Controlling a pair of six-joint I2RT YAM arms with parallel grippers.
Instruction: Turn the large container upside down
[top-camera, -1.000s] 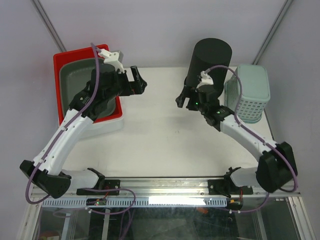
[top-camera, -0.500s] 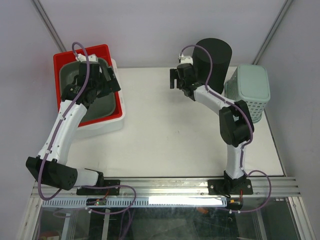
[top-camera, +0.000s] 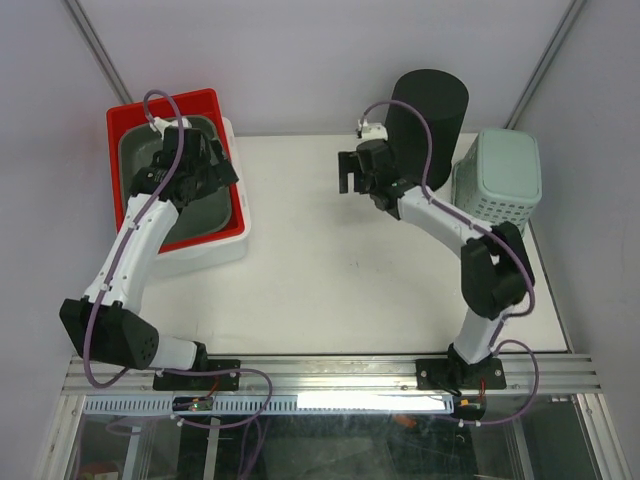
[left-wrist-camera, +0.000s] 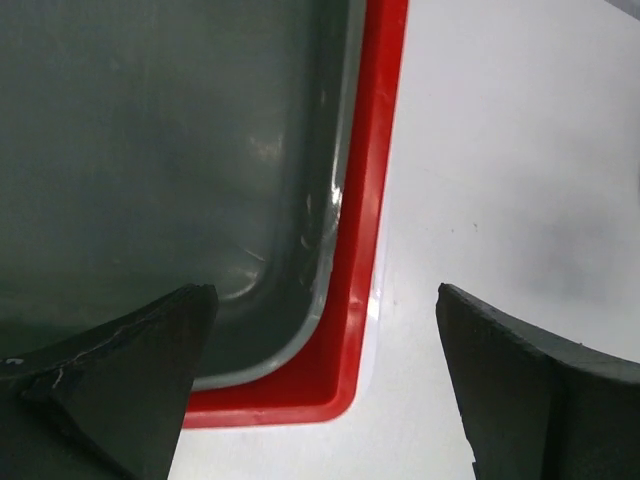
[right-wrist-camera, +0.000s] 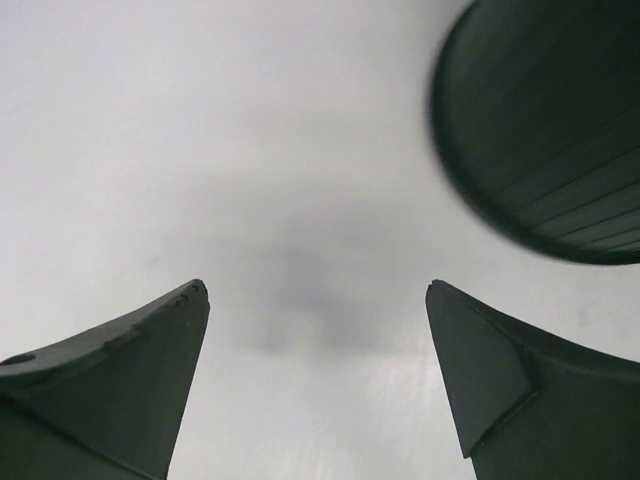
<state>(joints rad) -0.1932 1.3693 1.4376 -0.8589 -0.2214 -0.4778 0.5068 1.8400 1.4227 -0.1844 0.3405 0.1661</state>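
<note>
At the table's left stands a stack of nested tubs: a grey tub (top-camera: 138, 160) in a red tub (top-camera: 165, 103) on a larger white tub (top-camera: 205, 255), all open side up. My left gripper (top-camera: 218, 166) is open and empty above the stack's right edge. In the left wrist view (left-wrist-camera: 322, 292) one finger hangs over the grey tub (left-wrist-camera: 150, 150), the other over the white surface, with the red rim (left-wrist-camera: 375, 200) between. My right gripper (top-camera: 350, 172) is open and empty over the bare table left of the black cylinder (top-camera: 427, 120).
The tall black cylinder stands at the back right; its rim shows in the right wrist view (right-wrist-camera: 550, 130). A teal slotted basket (top-camera: 497, 180) stands right of it. The white table (top-camera: 330, 260) lies between the stack and the cylinder.
My left gripper has drawn back from over the table to the tub stack's right edge. My right gripper has moved back and slightly down, still on the cylinder's left.
</note>
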